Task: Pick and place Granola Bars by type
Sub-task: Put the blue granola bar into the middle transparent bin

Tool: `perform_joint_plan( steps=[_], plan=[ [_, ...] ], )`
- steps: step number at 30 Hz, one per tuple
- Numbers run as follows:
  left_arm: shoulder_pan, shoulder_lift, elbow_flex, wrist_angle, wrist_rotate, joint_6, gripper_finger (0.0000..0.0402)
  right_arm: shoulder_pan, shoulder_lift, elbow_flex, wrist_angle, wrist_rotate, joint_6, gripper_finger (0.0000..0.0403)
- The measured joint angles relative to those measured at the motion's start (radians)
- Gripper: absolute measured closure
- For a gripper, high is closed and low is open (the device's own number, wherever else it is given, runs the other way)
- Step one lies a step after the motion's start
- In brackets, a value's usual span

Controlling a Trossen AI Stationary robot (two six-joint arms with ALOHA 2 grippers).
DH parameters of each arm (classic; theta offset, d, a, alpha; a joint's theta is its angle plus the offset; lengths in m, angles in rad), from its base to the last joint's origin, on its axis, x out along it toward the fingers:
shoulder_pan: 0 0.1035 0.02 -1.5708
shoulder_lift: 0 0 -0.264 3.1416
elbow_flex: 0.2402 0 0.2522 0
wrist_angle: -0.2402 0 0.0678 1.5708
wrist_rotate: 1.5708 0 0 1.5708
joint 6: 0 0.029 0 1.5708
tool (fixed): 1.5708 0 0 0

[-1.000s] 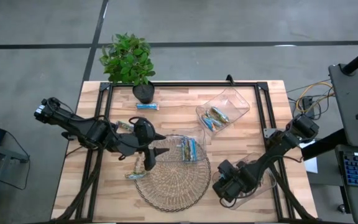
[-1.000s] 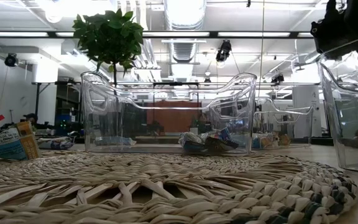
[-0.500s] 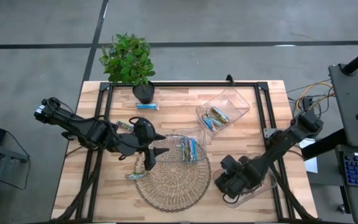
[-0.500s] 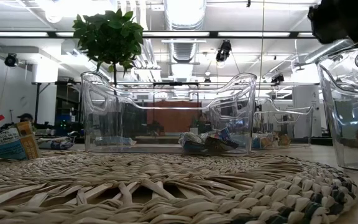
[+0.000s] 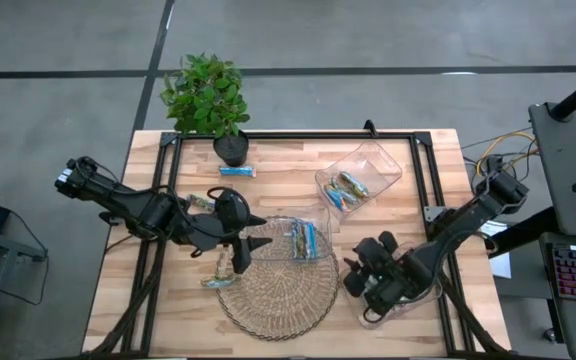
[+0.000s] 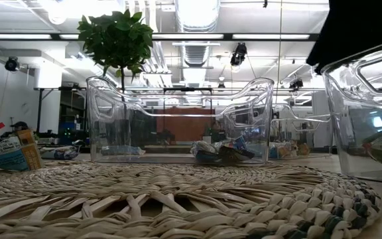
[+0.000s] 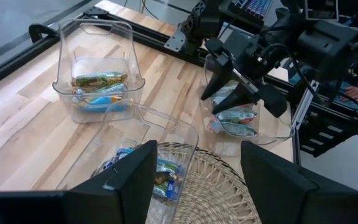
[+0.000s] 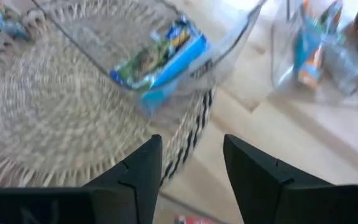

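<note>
On the desk (image 5: pixel 388 215), your right gripper (image 5: pixel 361 277) sits low over the near-right clear tray (image 7: pixel 247 127), just off the edge of the woven mat (image 5: pixel 276 290). Its fingers (image 8: pixel 132 171) stand apart with a gap between them and nothing held. That tray holds a few granola bars (image 7: pixel 236 115) in green and silver wrappers.

Your left gripper (image 5: pixel 253 245) hovers at the mat's far-left edge, beside the middle tray (image 5: pixel 303 240). Its fingers (image 7: pixel 132 183) are spread wide and hold nothing. The middle tray rests partly on the mat and holds bars in blue wrappers (image 8: pixel 160 59).

A third tray (image 5: pixel 358 178) lies well apart toward the far right of the desk, with blue and green bars (image 7: pixel 98 81) inside.

Loose bars remain outside the trays: one blue bar (image 5: pixel 236 171) just in front of the potted plant (image 5: pixel 208 100), one (image 5: pixel 200 201) close to your left arm, and a pair (image 5: pixel 223 270) at the mat's left rim, under your left gripper.
</note>
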Motion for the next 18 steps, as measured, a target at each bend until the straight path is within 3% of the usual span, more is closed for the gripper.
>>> perform_joint_plan(
  steps=[10, 18],
  plan=[
    [0.0, 0.0, 0.0, 0.0, -0.001, -0.003, 0.0188, -0.008, 0.01, 0.001, 0.025, 0.181, -0.057, 0.0241],
    [0.0, 0.0, 0.0, 0.0, -0.001, -0.062, 0.0188, -0.012, 0.01, 0.002, 0.045, 0.186, -0.072, 0.0241]
  ],
)
